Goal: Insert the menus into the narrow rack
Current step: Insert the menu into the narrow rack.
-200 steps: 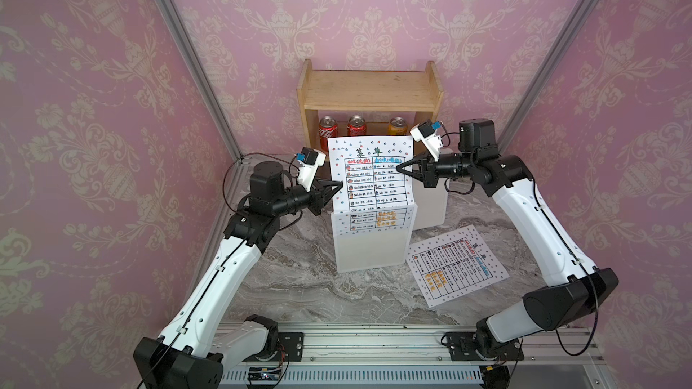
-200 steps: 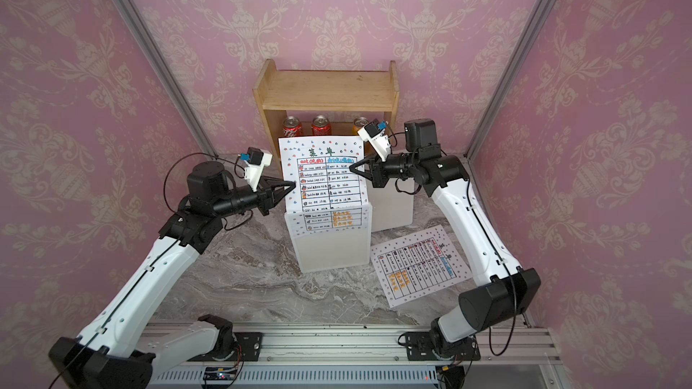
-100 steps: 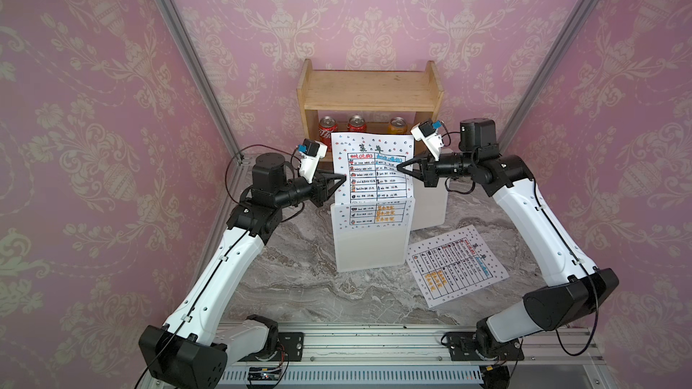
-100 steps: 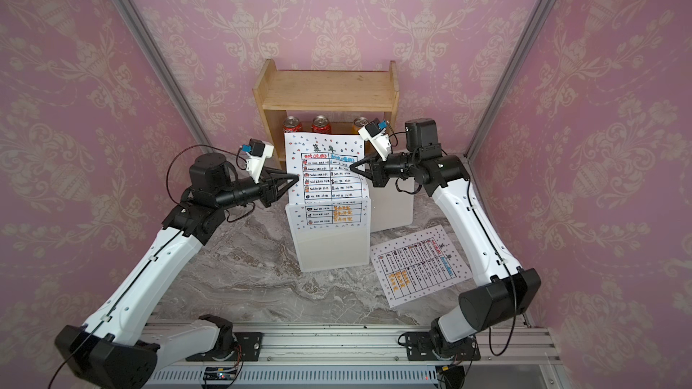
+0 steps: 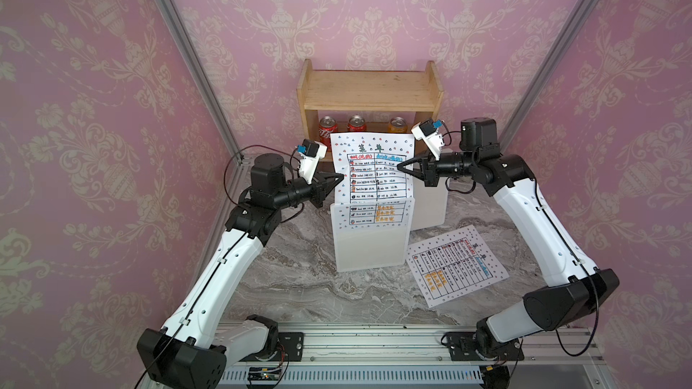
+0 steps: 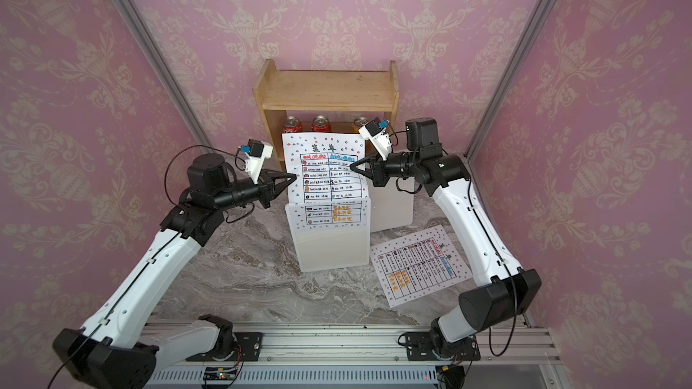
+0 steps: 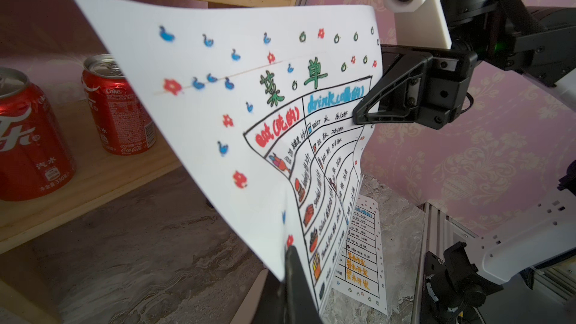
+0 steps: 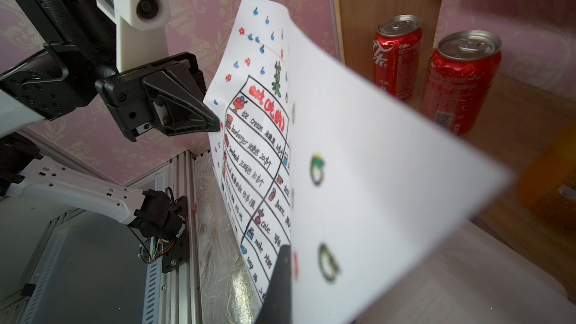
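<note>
Pink wallpaper with a pale cream damask of urns and flowers covers the back wall [image 5: 367,13] and both side walls [image 5: 75,144] [image 5: 636,144]. Two slanting aluminium posts [image 5: 187,58] [image 5: 558,50] mark the corners where they meet. The counter [image 5: 299,286] is grey-veined marble, with a ribbed metal rail [image 5: 374,334] along its front edge. At the middle of the back edge stands a small wooden shelf [image 5: 369,87], its top board bare. On its lower board sit two red cans [image 5: 327,129] [image 5: 356,127] and an orange can [image 5: 397,127]. A white box [image 5: 430,207] sits near the shelf. The light is soft and even.
</note>
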Controlling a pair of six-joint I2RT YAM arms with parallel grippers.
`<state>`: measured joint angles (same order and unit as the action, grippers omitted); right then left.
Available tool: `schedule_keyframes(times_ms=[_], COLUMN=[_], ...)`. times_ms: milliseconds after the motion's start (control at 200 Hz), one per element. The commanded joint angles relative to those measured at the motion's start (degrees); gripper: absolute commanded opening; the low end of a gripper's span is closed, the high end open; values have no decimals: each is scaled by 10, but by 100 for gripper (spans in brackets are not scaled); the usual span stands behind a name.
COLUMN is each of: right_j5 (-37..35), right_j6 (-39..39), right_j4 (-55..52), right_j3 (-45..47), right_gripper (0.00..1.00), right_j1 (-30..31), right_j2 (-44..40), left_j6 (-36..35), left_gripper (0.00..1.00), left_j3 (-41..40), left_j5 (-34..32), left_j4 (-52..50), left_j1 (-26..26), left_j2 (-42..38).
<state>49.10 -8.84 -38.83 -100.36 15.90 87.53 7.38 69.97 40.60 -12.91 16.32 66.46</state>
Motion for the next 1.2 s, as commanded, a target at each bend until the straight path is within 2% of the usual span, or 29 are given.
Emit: schedule_keyframes(times_ms=[0,690,760,911,1036,1131,1196], right_j5=[9,15,14,13,13,12,8], right_j6=[2,6,8,8,12,9,7], right_j4=[-8,5,11,9,20,18,14], right_j3=[-24,-9,-1,1,15,16,12], right_gripper=[3,3,3,3,4,4,8], right_j1=[3,5,5,6,6,6,6], right_j2=[1,9,5,2,-10,-11,-9], left_j6=[0,20,21,21,20,11,-2], left_gripper=[0,1,5,29,35,36,36], left_j3=[-13,-64,-67,-63,-42,-18,1], left_j5=[11,8,8,5,9,11,9], left_j4=[3,34,38,43,46,37,25], left_j1=[-2,-1,-2,-1,-1,-1,-2], left_j2=[-19,-43,-44,-39,-26,-15,-9])
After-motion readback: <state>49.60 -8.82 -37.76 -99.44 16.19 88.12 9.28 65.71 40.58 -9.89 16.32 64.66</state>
